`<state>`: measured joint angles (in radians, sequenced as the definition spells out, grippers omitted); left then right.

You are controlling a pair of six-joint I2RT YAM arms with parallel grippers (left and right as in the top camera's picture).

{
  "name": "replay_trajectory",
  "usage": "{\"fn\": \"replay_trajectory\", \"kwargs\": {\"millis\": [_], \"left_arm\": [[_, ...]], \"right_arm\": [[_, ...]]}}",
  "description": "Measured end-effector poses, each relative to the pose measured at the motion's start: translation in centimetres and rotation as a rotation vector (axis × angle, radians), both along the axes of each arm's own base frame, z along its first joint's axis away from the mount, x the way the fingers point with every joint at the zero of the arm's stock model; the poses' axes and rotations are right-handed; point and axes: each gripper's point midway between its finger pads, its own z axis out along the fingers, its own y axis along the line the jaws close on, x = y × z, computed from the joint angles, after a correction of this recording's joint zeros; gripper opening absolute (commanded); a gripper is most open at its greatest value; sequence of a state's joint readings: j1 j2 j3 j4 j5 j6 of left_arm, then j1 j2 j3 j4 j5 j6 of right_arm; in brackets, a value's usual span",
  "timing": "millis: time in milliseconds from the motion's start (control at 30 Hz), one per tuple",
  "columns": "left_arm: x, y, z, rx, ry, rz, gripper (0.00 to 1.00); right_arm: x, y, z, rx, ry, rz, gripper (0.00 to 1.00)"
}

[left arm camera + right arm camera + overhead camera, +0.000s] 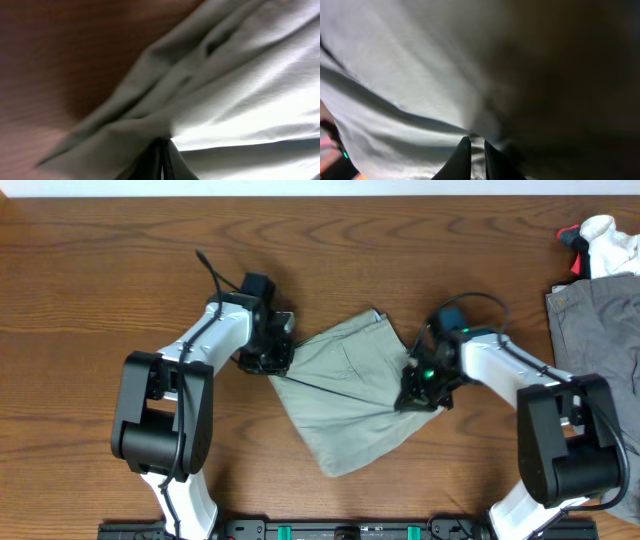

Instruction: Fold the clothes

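Two arms, one garment between them, and you had hold of both ends. Your brown wooden table (100, 260) filled the overhead view. The left arm (165, 410) reached in from the lower left and the right arm (560, 430) from the lower right, both angled toward the middle.

Between them lay the shorts (345, 395), pale khaki-green, bunched into a rough diamond at the centre of the table. One corner pointed up and away, another down toward your near edge. A straight, taut crease ran across the cloth from one gripper to the other.

Off at the right edge sat a grey garment (600, 330), well apart from the shorts. Above it, in the top right corner, was a small white-and-red cloth (605, 242).

Now the left gripper (272, 363): it was down at the shorts' left corner. Your left wrist view showed its dark fingers (150, 167) pressed together with a fold of the cloth caught between them, and bare wood off to the left.

The right gripper (418, 395) was at the shorts' right edge. In your right wrist view its two fingers (462, 160) stood nearly closed, with a thin strip of pale cloth pinched in the gap. The right half of that view was too dark to read.
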<state>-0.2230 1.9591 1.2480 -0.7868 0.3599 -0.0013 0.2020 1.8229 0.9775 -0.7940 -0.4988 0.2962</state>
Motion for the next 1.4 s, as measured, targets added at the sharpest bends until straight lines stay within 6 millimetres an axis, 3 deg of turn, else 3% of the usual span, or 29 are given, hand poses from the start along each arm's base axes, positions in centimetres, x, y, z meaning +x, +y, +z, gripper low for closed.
{"fn": "replay_trajectory", "kwargs": {"millis": [167, 267, 333, 367, 467, 600, 733, 833, 967, 1067, 1233, 1400], "left_arm": [[-1.0, 2.4, -0.2, 0.068, 0.062, 0.049, 0.06], [-1.6, 2.6, 0.0, 0.071, 0.086, 0.063, 0.07], [-1.5, 2.4, 0.5, 0.06, 0.078, 0.066, 0.17], [-1.4, 2.3, 0.8, 0.052, 0.068, 0.064, 0.17], [-0.3, 1.7, 2.9, 0.011, -0.017, 0.067, 0.36], [2.0, 0.4, 7.2, -0.085, -0.192, 0.067, 0.4], [2.9, -1.3, 8.5, -0.17, -0.251, 0.042, 0.36], [3.0, -3.1, 7.9, -0.202, -0.258, -0.01, 0.33], [2.1, -6.4, 6.1, -0.226, -0.245, -0.139, 0.25], [0.8, -8.3, 4.3, -0.22, -0.209, -0.225, 0.19], [-0.7, -8.1, 1.4, -0.156, -0.13, -0.271, 0.12], [-2.0, -6.3, 0.4, -0.067, -0.06, -0.272, 0.09]], "right_arm": [[7.0, -2.2, 0.5, -0.072, -0.241, -0.055, 0.17], [11.4, -3.4, 1.4, -0.131, -0.39, -0.06, 0.22], [13.0, -3.8, 2.6, -0.156, -0.442, -0.043, 0.29], [13.5, -3.7, 3.2, -0.158, -0.453, -0.036, 0.33], [14.1, -3.2, 6.0, -0.137, -0.448, 0.012, 0.37], [12.5, -2.2, 8.9, -0.075, -0.362, 0.058, 0.36], [8.7, -1.7, 9.1, -0.047, -0.209, 0.087, 0.31], [6.6, -0.7, 8.1, -0.039, -0.144, 0.116, 0.3], [3.1, 1.3, 4.9, -0.039, -0.064, 0.163, 0.26], [0.6, 1.4, 2.3, -0.082, -0.004, 0.154, 0.24], [-1.7, -0.7, 0.0, -0.202, 0.08, 0.051, 0.24], [-1.2, -2.2, -0.2, -0.256, 0.066, -0.035, 0.25]]}}
